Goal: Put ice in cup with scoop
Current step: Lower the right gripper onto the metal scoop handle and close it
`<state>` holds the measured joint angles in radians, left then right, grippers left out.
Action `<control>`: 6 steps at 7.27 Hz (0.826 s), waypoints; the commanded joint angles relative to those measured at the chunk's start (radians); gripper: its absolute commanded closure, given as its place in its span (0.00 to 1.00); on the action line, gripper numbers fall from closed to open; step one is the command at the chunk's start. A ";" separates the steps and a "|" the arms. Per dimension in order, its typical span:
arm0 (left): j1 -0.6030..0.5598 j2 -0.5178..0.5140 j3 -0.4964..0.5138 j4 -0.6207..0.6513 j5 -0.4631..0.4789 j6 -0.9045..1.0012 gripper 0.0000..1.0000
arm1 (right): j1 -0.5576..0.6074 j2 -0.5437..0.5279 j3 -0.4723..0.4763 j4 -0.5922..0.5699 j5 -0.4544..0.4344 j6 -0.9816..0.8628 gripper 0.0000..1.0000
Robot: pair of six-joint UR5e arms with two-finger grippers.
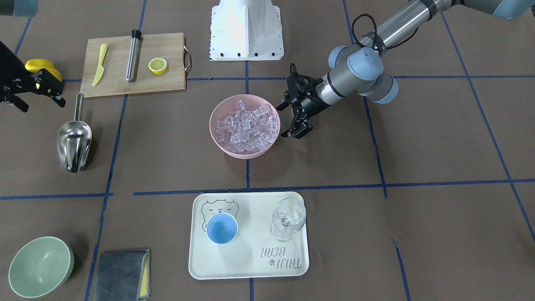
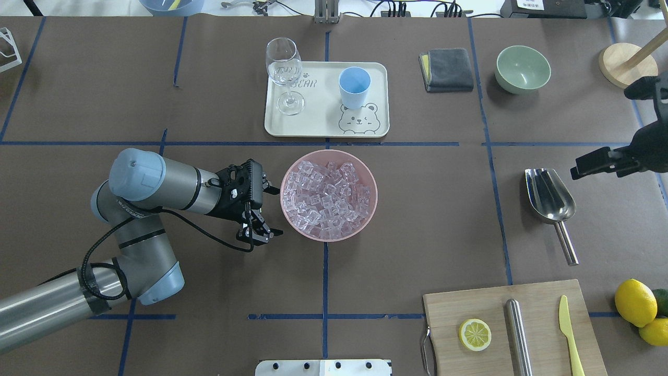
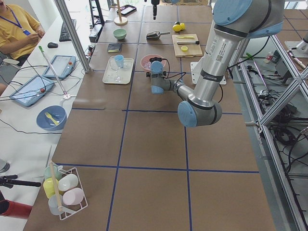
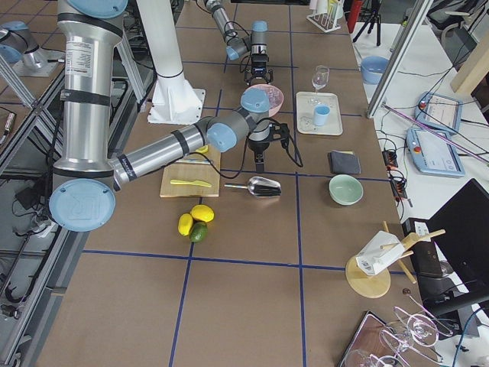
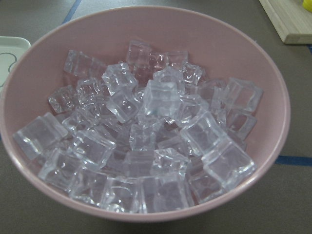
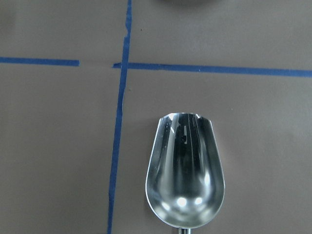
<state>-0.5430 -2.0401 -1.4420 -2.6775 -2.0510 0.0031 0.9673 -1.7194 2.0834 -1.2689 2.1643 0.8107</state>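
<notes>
The ice [image 1: 247, 125] is a heap of small clear cubes in a pink bowl [image 2: 365, 219] at the table's middle; it fills the left wrist view [image 5: 146, 141]. The steel scoop [image 2: 550, 201] lies alone on the table on my right side, trough toward the far side, and shows in the right wrist view [image 6: 185, 170]. The light-blue cup [image 2: 354, 86] stands upright and empty on a cream tray [image 2: 376, 78]. My left gripper [image 2: 276, 211] is open beside the bowl, apart from it. My right gripper [image 1: 42, 104] is open and hovers over the scoop, holding nothing.
A wine glass [image 2: 284, 68] stands on the tray beside the cup. A cutting board [image 2: 449, 308] carries a lemon half, a steel cylinder and a yellow knife. Lemons [image 2: 634, 303], a green bowl [image 2: 522, 68] and a grey cloth [image 2: 449, 70] lie on my right side.
</notes>
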 commanded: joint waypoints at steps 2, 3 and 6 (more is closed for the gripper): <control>0.000 0.000 0.000 -0.005 0.000 0.000 0.00 | -0.197 -0.094 -0.044 0.163 -0.139 0.169 0.02; 0.000 0.000 0.000 -0.004 0.000 0.002 0.00 | -0.219 -0.094 -0.099 0.213 -0.139 0.167 0.06; 0.000 -0.002 0.000 -0.005 0.034 0.002 0.00 | -0.271 -0.095 -0.131 0.230 -0.139 0.166 0.11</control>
<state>-0.5430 -2.0412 -1.4420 -2.6828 -2.0258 0.0042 0.7180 -1.8132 1.9600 -1.0382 2.0264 0.9758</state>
